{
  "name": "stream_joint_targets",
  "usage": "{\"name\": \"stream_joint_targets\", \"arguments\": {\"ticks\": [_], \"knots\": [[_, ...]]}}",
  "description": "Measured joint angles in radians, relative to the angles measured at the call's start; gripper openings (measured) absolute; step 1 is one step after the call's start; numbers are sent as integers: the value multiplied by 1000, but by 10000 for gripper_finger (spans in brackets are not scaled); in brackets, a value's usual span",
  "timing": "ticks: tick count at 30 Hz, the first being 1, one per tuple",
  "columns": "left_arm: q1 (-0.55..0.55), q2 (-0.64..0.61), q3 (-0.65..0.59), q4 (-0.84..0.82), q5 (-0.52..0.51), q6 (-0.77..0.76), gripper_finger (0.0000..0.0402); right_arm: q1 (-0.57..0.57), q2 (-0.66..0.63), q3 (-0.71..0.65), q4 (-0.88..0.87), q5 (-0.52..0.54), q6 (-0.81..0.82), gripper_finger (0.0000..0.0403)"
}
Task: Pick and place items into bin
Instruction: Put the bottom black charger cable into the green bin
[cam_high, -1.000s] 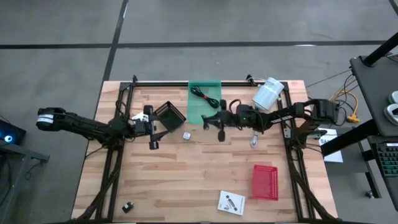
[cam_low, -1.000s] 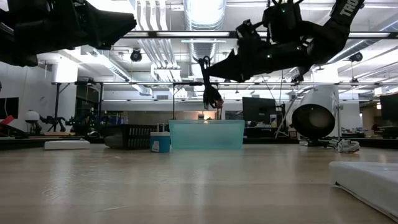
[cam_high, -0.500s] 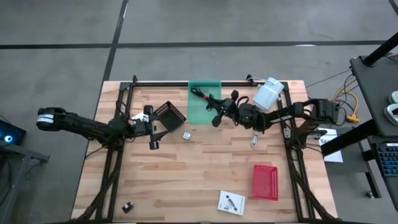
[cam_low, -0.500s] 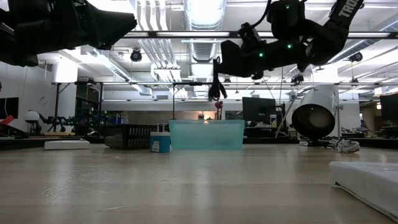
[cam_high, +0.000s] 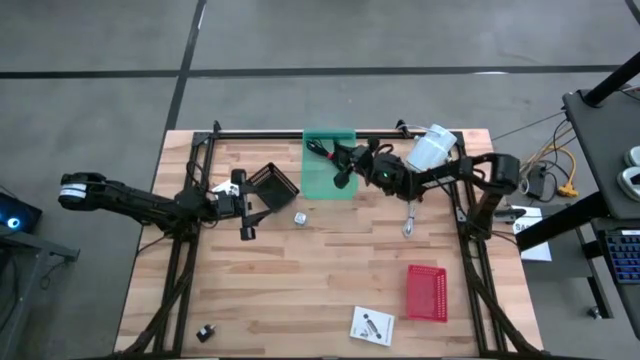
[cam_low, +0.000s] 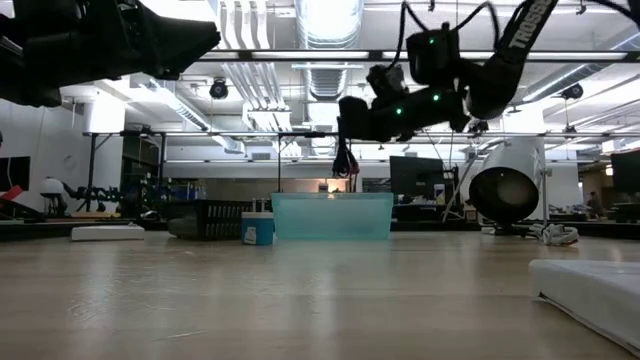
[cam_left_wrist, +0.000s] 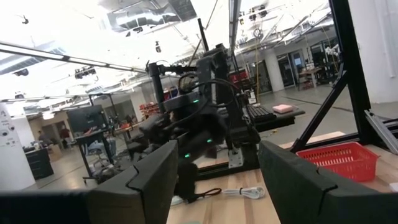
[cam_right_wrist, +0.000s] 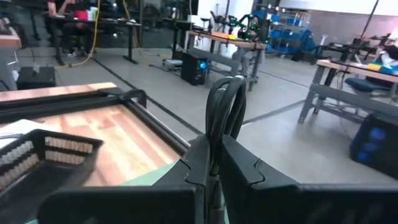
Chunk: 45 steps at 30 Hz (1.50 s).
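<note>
Coiled black cable (cam_right_wrist: 225, 106) pinched between right fingers (cam_right_wrist: 200, 165) above green bin (cam_high: 322, 172)

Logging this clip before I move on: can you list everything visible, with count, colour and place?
green bin: 1, teal-green, far middle of the table
coiled black cable: 1, black, held over the green bin
second cable: 1, black, inside the bin at its far end
black basket: 1, black, left of the bin
tiny white cube: 1, white, near the bin's front left corner
red basket: 1, red, front right
flat white packet: 1, white, front edge
small black piece: 1, black, front left corner
white container: 1, white, far right
left pincer: open, beside the black basket
right pincer: shut on the cable
</note>
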Motion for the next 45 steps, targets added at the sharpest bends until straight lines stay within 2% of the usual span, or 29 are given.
{"name": "stream_joint_targets", "arguments": {"ticks": [6,13,23,26,33,45], "knots": [[0,-3,0,0,0,0,208,-118,41,45,-28,-175,65,13],[0,-2,0,-1,0,0,208,-232,63,184,-321,-364,130,13],[0,-6,0,0,0,0,208,-263,94,452,-842,-380,55,13],[0,-6,0,0,0,0,208,-262,94,500,-939,-381,47,13],[0,-5,0,0,0,0,208,-267,94,544,-997,-436,33,13],[0,-6,0,-1,0,0,208,-267,94,548,-1001,-440,29,18]]}}
